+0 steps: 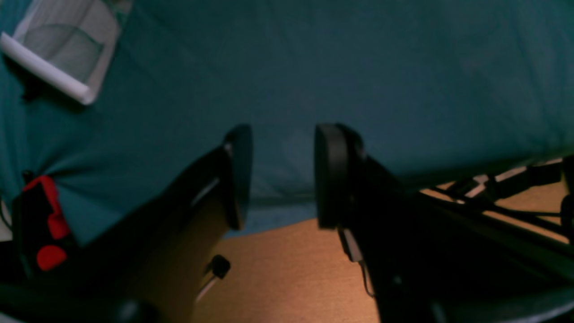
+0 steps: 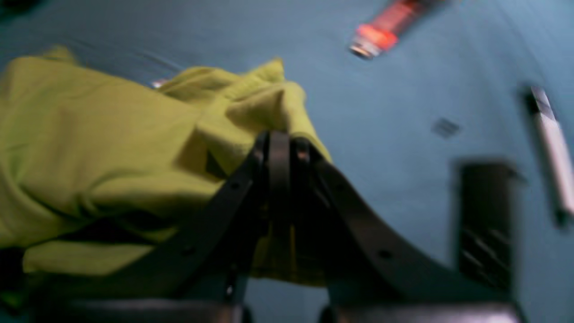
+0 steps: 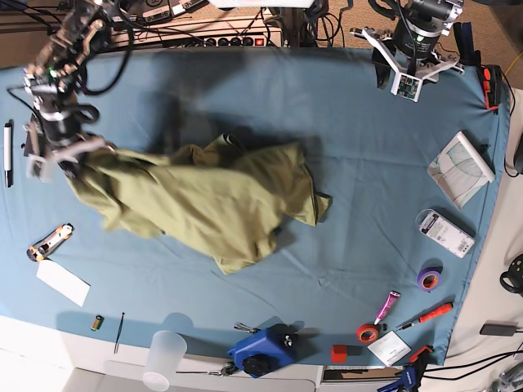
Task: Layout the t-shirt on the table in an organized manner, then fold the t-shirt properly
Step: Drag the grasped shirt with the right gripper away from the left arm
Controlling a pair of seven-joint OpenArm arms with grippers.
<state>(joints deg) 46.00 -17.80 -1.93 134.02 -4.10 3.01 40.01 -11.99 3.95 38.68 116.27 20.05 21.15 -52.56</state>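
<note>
The olive-green t-shirt [image 3: 204,200] lies crumpled across the left and middle of the table [image 3: 359,163], which has a teal-blue cloth. My right gripper [image 3: 72,159] is at the table's left side, shut on an edge of the t-shirt and pulling it up and left. In the right wrist view the shut fingertips [image 2: 280,143] pinch a bunched fold of the t-shirt [image 2: 89,148]; that view is motion-blurred. My left gripper [image 3: 398,77] is at the far right corner, open and empty. In the left wrist view it [image 1: 282,179] hovers over bare cloth [image 1: 358,67] near the table's edge.
Along the left edge are a pen [image 3: 8,151], a utility knife [image 3: 49,241] and a white card [image 3: 63,282]. A plastic cup [image 3: 163,355], a blue device [image 3: 261,349] and tape rolls [image 3: 366,332] sit along the front. A white pad [image 3: 462,167] and box [image 3: 445,233] lie at the right.
</note>
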